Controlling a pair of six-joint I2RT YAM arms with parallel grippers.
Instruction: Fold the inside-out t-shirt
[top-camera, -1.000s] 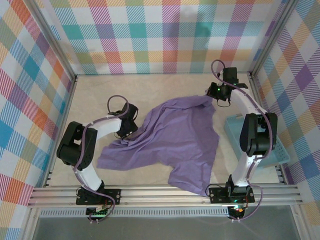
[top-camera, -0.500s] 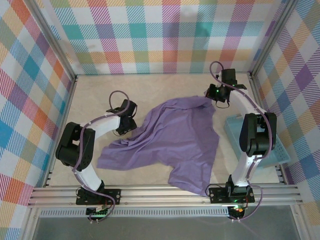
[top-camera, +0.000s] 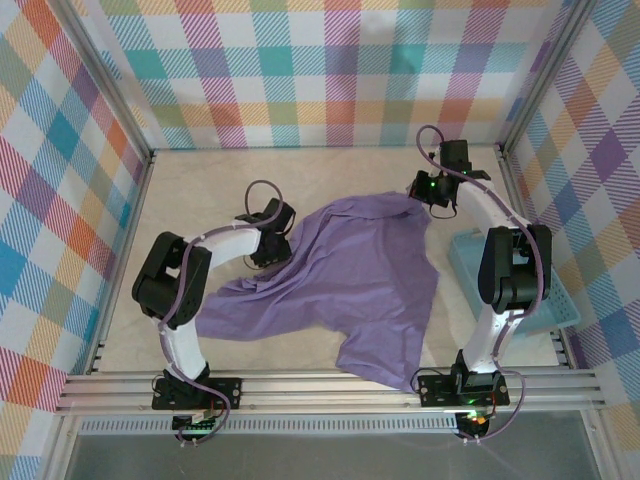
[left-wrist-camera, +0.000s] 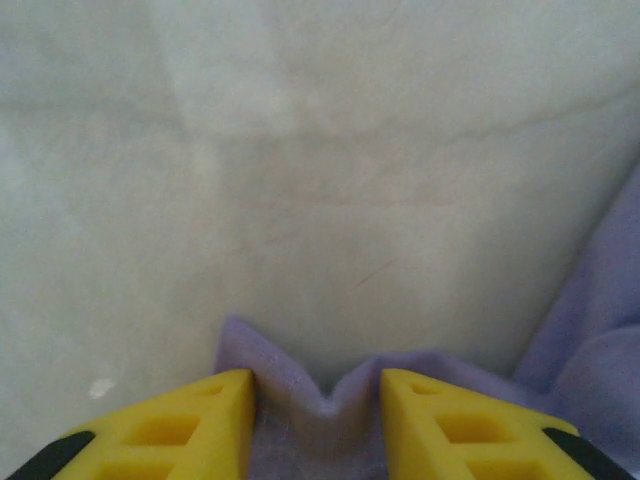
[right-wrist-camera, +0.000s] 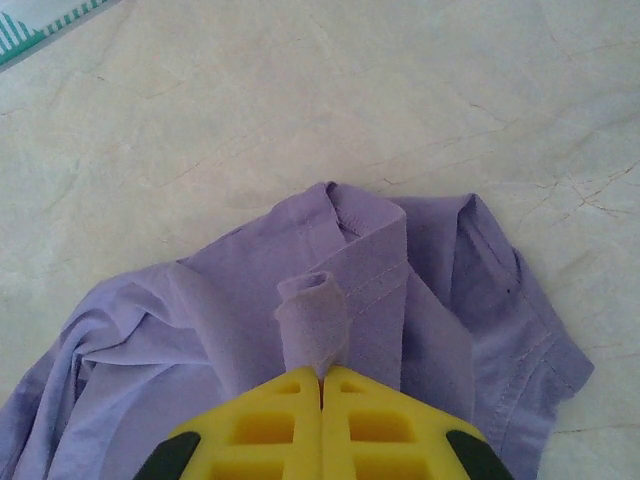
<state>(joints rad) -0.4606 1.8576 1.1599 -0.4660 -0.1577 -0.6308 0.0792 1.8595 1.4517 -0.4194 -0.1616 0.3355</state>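
- The inside-out t-shirt (top-camera: 345, 275) lay open but wrinkled on the worktop (top-camera: 200, 185). It was just beside the blue basket (top-camera: 560, 315), on the side of the basket toward the left arm.
- The right gripper (right-wrist-camera: 321, 388) was shut tight, with a small roll of purple cloth pinched at its tips. It held the shirt's edge just past the far end of the basket. I think it held on there so that the edge could be lifted or pulled straight.
- The left gripper (left-wrist-camera: 318, 400) was across the shirt from the basket, well apart from it. Its 2 yellow fingers (left-wrist-camera: 190, 420) stood partly apart, low on the cloth, with a little bump of shirt between them. The bump was not squeezed yet, so this gripper had hold of nothing.
- I think the 2 grippers were at 2 far-apart spots on the shirt's rim so the shirt could be stretched flat first. No fold was made yet.
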